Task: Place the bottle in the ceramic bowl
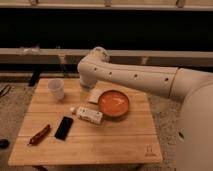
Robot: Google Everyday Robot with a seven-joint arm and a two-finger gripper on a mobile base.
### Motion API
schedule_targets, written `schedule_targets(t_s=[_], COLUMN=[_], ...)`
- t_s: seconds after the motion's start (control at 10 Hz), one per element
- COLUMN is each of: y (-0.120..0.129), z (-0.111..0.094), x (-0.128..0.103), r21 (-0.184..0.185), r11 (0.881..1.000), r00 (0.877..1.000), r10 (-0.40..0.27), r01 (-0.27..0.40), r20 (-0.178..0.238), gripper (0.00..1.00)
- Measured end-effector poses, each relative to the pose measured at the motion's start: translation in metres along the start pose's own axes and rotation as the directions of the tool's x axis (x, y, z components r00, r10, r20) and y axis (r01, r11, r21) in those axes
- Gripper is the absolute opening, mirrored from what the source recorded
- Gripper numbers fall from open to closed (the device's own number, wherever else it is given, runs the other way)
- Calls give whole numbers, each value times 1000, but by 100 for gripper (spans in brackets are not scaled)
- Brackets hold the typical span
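Zero-grasp stage: found gripper point(90, 89) by far-left rim of ceramic bowl point(114, 103), open/closed state cannot tell; judged approach step, req'd descent onto bottle point(89, 115) just beside bowl.

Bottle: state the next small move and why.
Probably bring the gripper, in view at the arm's end near the wooden table's back edge, forward over the bottle: it lies untouched on the table beside the ceramic bowl.

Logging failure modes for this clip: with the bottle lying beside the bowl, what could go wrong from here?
The bottle lies against or just beside the ceramic bowl, so grasping it may shove the bowl. The gripper is tilted at the end of the arm over the table's far side, so its alignment may be off.
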Motion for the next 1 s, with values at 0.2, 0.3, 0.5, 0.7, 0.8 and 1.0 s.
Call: schedule_targets(t_s=[0.2, 0.3, 0.5, 0.7, 0.8, 1.0], y=[38, 58, 92, 102, 103, 92], z=[30, 47, 76, 96, 108, 124], x=[-12, -18, -31, -35, -33, -20], r21=[-76, -127, -219, -261, -278, -287], r11=[996, 991, 974, 963, 958, 958], r00=[999, 999, 998, 997, 997, 998], r10=[-47, -50, -61, -76, -75, -43], r01=[46, 49, 58, 69, 64, 25], r20=[-10, -8, -5, -16, -28, -56], gripper=[80, 80, 80, 80, 80, 80])
